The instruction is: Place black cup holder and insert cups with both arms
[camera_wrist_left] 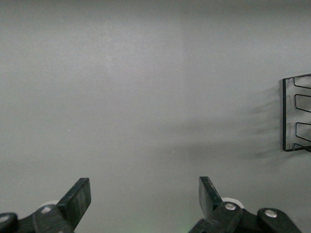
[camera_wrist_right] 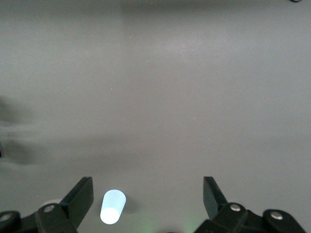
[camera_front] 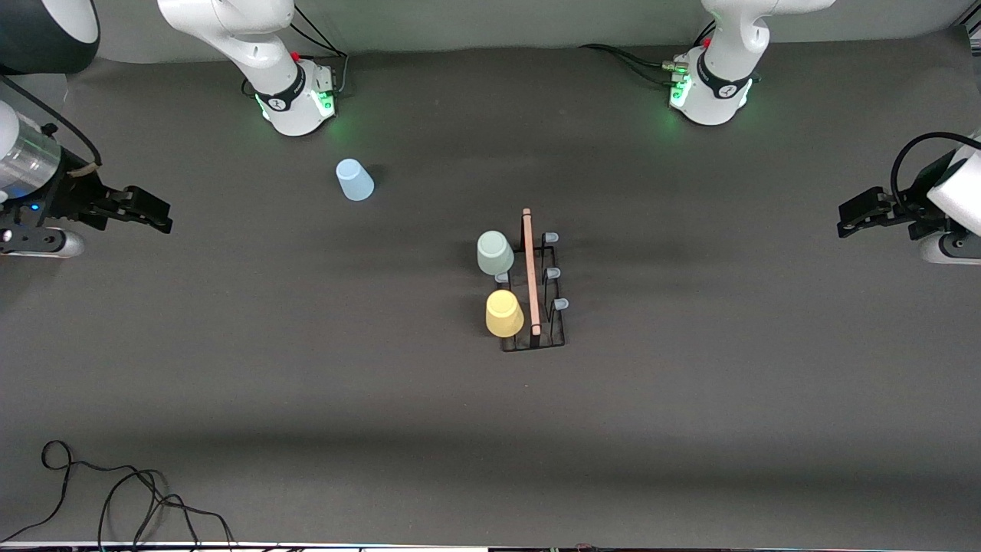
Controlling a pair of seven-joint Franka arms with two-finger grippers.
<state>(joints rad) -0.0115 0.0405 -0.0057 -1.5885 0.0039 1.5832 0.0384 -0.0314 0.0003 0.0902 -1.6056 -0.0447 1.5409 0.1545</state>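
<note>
The black cup holder [camera_front: 528, 261] stands mid-table, its wooden handle on top. A pale green cup [camera_front: 495, 252] and a yellow cup [camera_front: 503, 313] sit upside down on its pegs on the side toward the right arm's end. The light blue cup [camera_front: 354, 180] stands upside down on the table near the right arm's base. My right gripper [camera_front: 165, 218] is open and holds nothing at the right arm's end of the table; the blue cup [camera_wrist_right: 112, 206] shows below it. My left gripper [camera_front: 843, 222] is open and holds nothing at the left arm's end. The holder's wire edge [camera_wrist_left: 284, 114] shows in the left wrist view.
Three pale-capped pegs [camera_front: 552, 273] on the holder's side toward the left arm's end carry no cup. Loose black cables [camera_front: 115, 498] lie at the table edge nearest the front camera, toward the right arm's end. The table is a dark grey mat [camera_front: 690, 422].
</note>
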